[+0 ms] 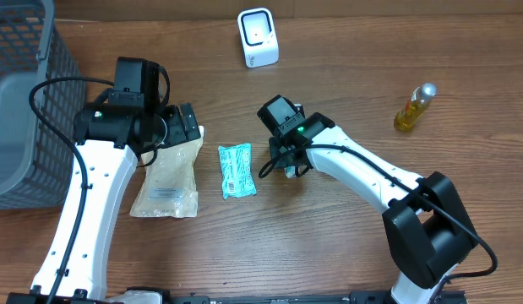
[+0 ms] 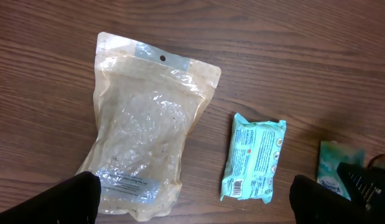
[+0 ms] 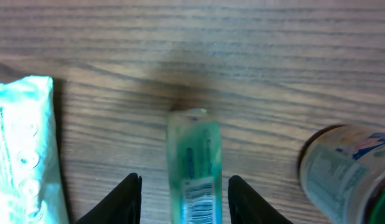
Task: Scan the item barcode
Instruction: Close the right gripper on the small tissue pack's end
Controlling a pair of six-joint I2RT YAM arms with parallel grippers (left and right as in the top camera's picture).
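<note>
A: R gripper [image 3: 184, 180] status?
B: Fingers apart; slim green packet [image 3: 193, 155] between them on table [image 1: 329, 253], w/ gap each side, near teal pack [image 1: 236, 171].
A: L gripper [image 2: 192, 186]?
B: Fingers wide apart, above pouch [image 2: 145, 124]. Scanner [image 1: 258, 38] is well apart.

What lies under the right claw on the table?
A slim green packet with a white label lies on the wooden table between the open jaws of the right claw. Overhead, the claw covers most of it; its near end shows.
</note>
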